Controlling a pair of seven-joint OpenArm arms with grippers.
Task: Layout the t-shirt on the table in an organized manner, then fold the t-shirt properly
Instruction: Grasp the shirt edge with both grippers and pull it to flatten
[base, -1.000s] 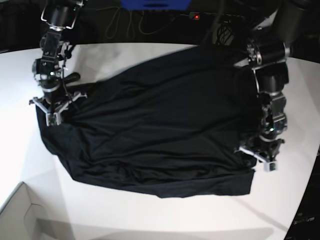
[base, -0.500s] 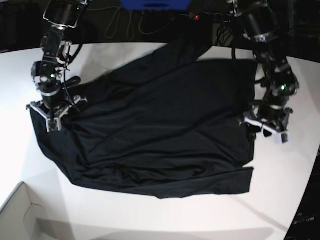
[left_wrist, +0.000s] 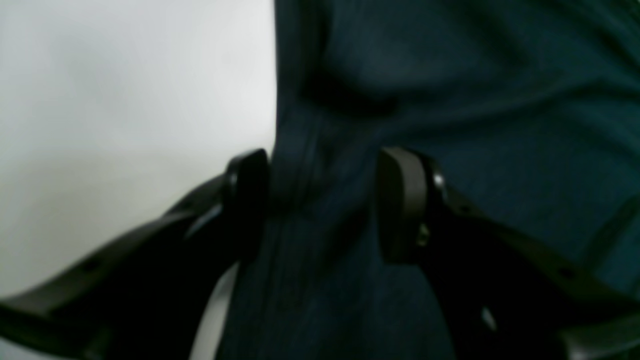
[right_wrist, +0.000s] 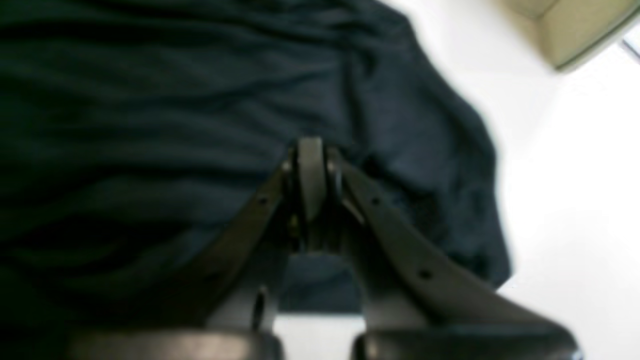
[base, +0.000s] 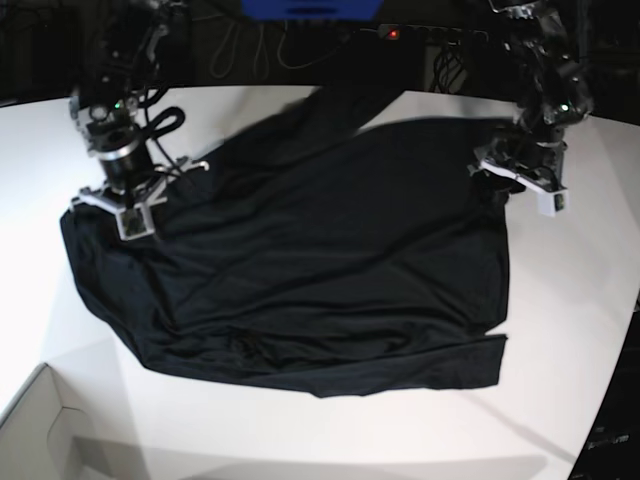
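Landmark for this report: the t-shirt (base: 320, 260), which lies spread across the middle of the bench (base: 300, 440) as a broad, still wrinkled black sheet.

Nearest the camera, the hem side runs roughly straight along the front of the garment, with a creased band just inside it. Bare bench shows in front of the hem. A white box corner (base: 35, 425) sits off the garment's front corner on the right arm's side, apart from the cloth.

At the far corner on the left arm's side, the left pincer (base: 520, 180) stands spread, its fingertips (left_wrist: 400, 200) hovering above the cloth's edge. The wrist view is blurred, but the pads are not gripping the cloth.

At the opposite far corner, the right pincer (base: 130, 205) is pressed together over the cloth's edge, apparently pinching the t-shirt (right_wrist: 200, 125); its wrist view shows the tips meeting with fabric directly beneath.

Judgement: the step in hand is laying out, not folding. To do it well:
- take a firm hold at the left corner before any pull;
- draw both far corners apart and away from the hem evenly, keeping the cloth low to the bench;
- clear the bunched fabric at the far edge, where a sleeve appears tucked.

Risk: an uneven pull would skew the hem.
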